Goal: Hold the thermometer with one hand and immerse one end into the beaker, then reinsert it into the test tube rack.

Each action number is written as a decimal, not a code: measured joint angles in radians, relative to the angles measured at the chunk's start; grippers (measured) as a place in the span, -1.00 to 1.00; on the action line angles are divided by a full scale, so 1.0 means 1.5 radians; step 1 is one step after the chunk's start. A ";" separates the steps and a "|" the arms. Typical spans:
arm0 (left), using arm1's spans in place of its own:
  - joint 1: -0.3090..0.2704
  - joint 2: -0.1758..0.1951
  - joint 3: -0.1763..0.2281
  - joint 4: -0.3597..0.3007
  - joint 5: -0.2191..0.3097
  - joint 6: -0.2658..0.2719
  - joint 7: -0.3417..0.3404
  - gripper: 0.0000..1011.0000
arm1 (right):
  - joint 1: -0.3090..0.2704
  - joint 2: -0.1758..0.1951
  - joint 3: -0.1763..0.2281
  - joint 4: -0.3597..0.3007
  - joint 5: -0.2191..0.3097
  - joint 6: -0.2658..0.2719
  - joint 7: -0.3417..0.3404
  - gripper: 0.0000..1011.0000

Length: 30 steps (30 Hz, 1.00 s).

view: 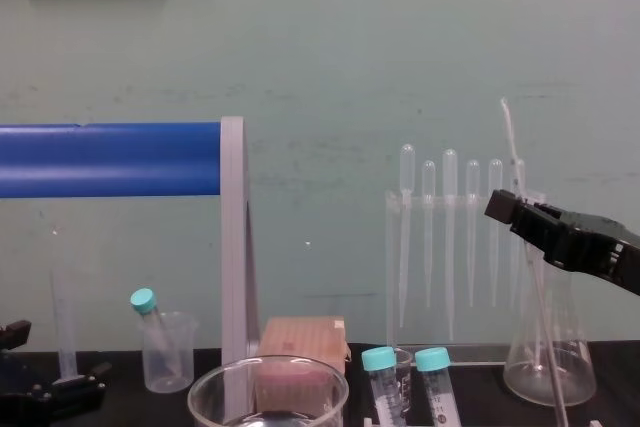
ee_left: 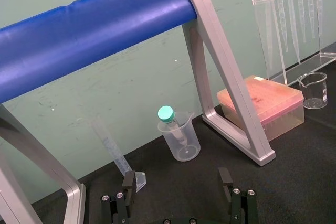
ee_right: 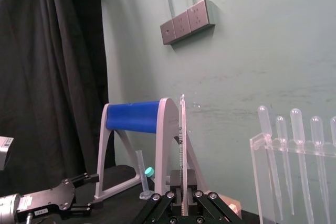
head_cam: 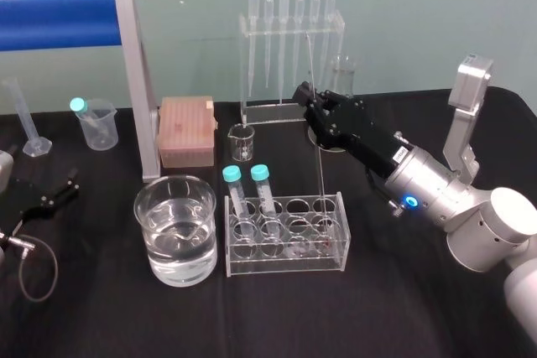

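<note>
Thermometer (head_cam: 318,144) stands nearly upright in the test tube rack (head_cam: 285,264), its lower end down in a hole toward the rack's right end. The rack rests on a black cloth-covered table (head_cam: 403,291) in front of a pale green wall. Just to the rack's left sits the beaker (head_cam: 148,245), partly filled with clear liquid. Two teal-capped tubes (head_cam: 232,175) lean in the rack's left holes. Behind them are a clear pipette stand (head_cam: 289,111) and a blue roller (head_cam: 54,18) on a grey frame.

The right wrist view adds a dark curtain (ee_right: 52,77) and a row of wall sockets (ee_right: 187,20). The chest view shows a conical flask (view: 550,367) behind the rod (the head view hardly shows it), and the rod's tip rising well above the pipette bulbs.

The right gripper (head_cam: 306,94) reaches in from the right, forearm sloping up and away from the robot. Its fingers are closed on the thermometer's upper part. The left gripper (ee_left: 176,181) lies low at the table's left edge, fingers spread wide with nothing between them.
</note>
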 joint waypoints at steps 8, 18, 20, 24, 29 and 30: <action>0.000 0.000 0.000 0.000 0.000 0.000 0.000 0.99 | 0.000 0.000 -0.001 0.000 -0.001 0.003 -0.003 -0.90; 0.000 0.000 0.000 0.000 0.000 0.000 0.000 0.99 | 0.000 0.000 0.000 0.000 -0.001 0.002 -0.002 -0.90; 0.000 0.000 0.000 0.000 0.000 0.000 0.000 0.99 | 0.000 0.000 0.000 0.000 -0.001 0.001 -0.002 -0.90; 0.000 0.000 0.000 0.000 0.000 0.000 0.000 0.99 | 0.000 0.000 0.000 0.000 -0.001 0.001 -0.002 -0.83; 0.000 0.000 0.000 0.000 0.000 0.000 0.000 0.99 | 0.000 0.000 0.000 0.000 -0.001 0.001 -0.002 -0.54; 0.000 0.000 0.000 0.000 0.000 0.000 0.000 0.99 | 0.000 0.000 0.000 0.000 -0.001 0.001 -0.002 -0.46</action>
